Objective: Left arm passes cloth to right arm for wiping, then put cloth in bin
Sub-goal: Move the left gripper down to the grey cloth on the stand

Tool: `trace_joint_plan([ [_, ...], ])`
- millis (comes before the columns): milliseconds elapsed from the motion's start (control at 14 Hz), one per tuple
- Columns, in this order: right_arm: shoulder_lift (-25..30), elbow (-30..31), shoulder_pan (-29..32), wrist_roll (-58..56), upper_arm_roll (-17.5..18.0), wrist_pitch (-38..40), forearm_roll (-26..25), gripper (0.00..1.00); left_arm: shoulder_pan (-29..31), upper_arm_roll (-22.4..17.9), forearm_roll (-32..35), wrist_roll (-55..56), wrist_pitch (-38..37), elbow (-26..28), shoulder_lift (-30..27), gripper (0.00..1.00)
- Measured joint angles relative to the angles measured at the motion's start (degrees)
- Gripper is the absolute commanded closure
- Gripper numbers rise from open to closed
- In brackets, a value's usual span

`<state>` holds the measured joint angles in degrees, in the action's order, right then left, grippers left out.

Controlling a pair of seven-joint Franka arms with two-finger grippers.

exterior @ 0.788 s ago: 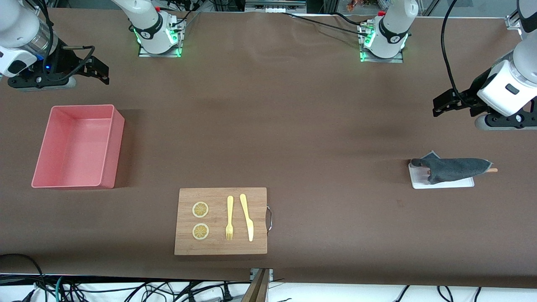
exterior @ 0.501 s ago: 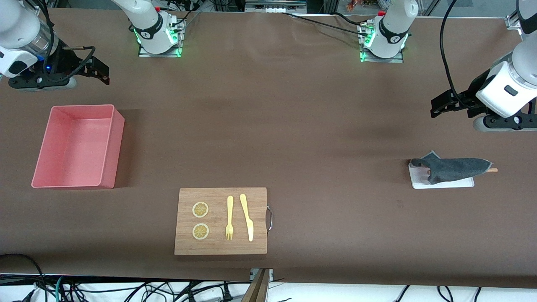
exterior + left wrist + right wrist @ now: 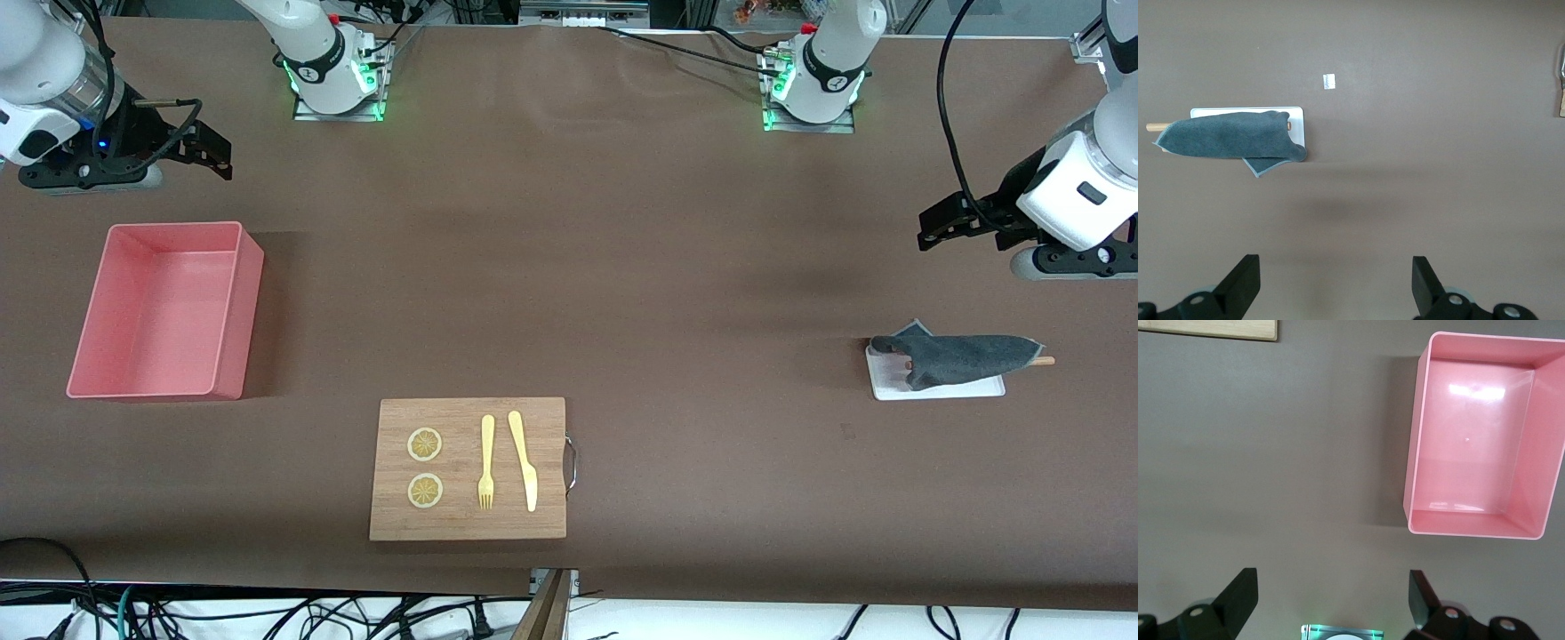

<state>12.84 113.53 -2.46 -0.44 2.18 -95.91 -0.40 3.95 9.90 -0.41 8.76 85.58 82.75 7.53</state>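
The cloth (image 3: 965, 356), dark grey face up, lies draped on a white tray (image 3: 933, 389) with a wooden stick (image 3: 1047, 360) poking out beneath it, toward the left arm's end of the table. In the left wrist view the cloth (image 3: 1231, 137) shows apart from my left gripper (image 3: 1335, 280). My left gripper (image 3: 930, 229) is open and empty, up over bare table, apart from the cloth. The pink bin (image 3: 233, 302) stands empty at the right arm's end and also shows in the right wrist view (image 3: 1413, 473). My right gripper (image 3: 218, 153), also seen in its wrist view (image 3: 1331, 597), is open and empty and waits over bare table near the bin.
A wooden cutting board (image 3: 468, 516) with a metal handle lies near the front edge and carries two lemon slices (image 3: 424, 444), a yellow fork (image 3: 486, 462) and a yellow knife (image 3: 524, 462). A small white tag (image 3: 1329, 81) lies on the table near the tray.
My left arm's hand has stayed still over the table's end. The cloth, the bin and the right arm have not moved.
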Motion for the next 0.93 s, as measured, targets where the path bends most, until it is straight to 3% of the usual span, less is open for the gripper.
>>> trace_joint_plan([
  [931, -0.02, 0.25, 0.02, 0.1, -0.07, -0.39, 0.0, 0.0, -0.01, 0.28, 0.09, 0.0, 0.2, -0.03, 2.74, 0.0],
])
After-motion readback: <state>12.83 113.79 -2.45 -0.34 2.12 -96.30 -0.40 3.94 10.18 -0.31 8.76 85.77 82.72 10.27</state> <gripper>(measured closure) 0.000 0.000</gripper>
